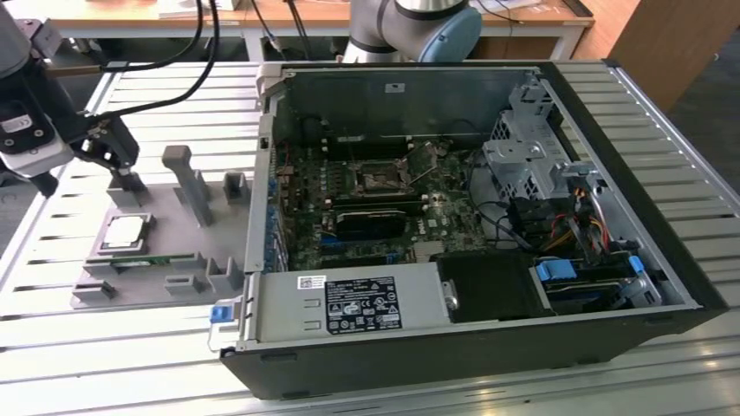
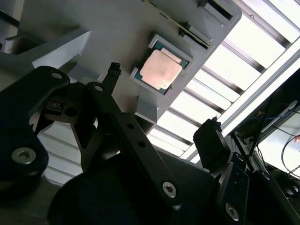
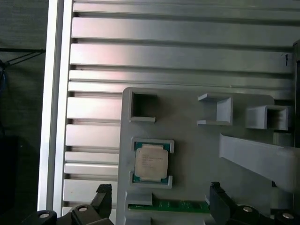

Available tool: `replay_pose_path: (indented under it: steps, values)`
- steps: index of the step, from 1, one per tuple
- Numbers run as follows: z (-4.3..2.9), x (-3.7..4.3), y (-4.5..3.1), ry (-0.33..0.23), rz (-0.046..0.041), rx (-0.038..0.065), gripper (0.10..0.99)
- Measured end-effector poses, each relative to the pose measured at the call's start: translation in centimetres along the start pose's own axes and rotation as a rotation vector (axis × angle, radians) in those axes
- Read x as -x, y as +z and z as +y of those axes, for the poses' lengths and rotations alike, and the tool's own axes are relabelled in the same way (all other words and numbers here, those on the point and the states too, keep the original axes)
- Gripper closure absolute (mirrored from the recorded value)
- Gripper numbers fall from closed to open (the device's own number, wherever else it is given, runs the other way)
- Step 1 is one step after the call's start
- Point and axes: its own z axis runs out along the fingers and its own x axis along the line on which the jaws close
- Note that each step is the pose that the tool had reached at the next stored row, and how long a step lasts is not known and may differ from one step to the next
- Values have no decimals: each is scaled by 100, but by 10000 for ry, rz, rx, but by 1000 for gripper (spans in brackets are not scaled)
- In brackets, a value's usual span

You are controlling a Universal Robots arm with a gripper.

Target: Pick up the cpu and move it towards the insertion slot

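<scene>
The cpu (image 1: 125, 232) is a silvery square chip lying flat in a pocket of the grey fixture plate (image 1: 173, 247), on the exterior view's left. Both wrist views show the cpu (image 2: 161, 69) (image 3: 151, 162) seated in its holder. My gripper (image 1: 120, 169) hovers above the plate, a little behind the chip, and touches nothing. It is open (image 2: 161, 101) (image 3: 160, 193), its black fingertips (image 2: 113, 71) spread wider than the chip with nothing between them. The insertion slot (image 1: 379, 179) is the square metal-framed socket on the motherboard inside the opened computer case.
A green memory stick (image 1: 141, 260) (image 3: 174, 206) lies beside the chip on the plate, which also carries upright grey posts (image 1: 185, 184) and pockets (image 3: 143, 105). The black computer case (image 1: 486, 338) fills the middle of the slatted metal table (image 1: 69, 338).
</scene>
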Motion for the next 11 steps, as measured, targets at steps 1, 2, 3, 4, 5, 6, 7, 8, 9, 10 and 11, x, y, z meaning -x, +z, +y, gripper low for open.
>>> replay_pose_path:
  steps: [1, 2, 3, 4, 5, 6, 7, 8, 9, 10, 11]
  values:
    - [-1, 0, 13, 0, 2, 0, 180]
    - [-1, 0, 26, 0, 2, 1, 180]
    - [-1, 0, 37, 0, 2, 1, 180]
    - [-2, 0, 47, 1, 2, 1, 180]
    - [-3, -1, 58, 6, 2, 1, 180]
    - [-3, -5, 70, 17, 1, 1, 180]
    - [-3, -13, 84, 38, -2, 0, 180]
    - [-4, -19, 99, 70, -9, -3, 180]
    - [-4, -27, 117, 119, -15, -5, 180]
    - [-5, -33, 133, 163, -19, -6, 180]
    - [-6, -36, 148, 201, -20, -7, 180]
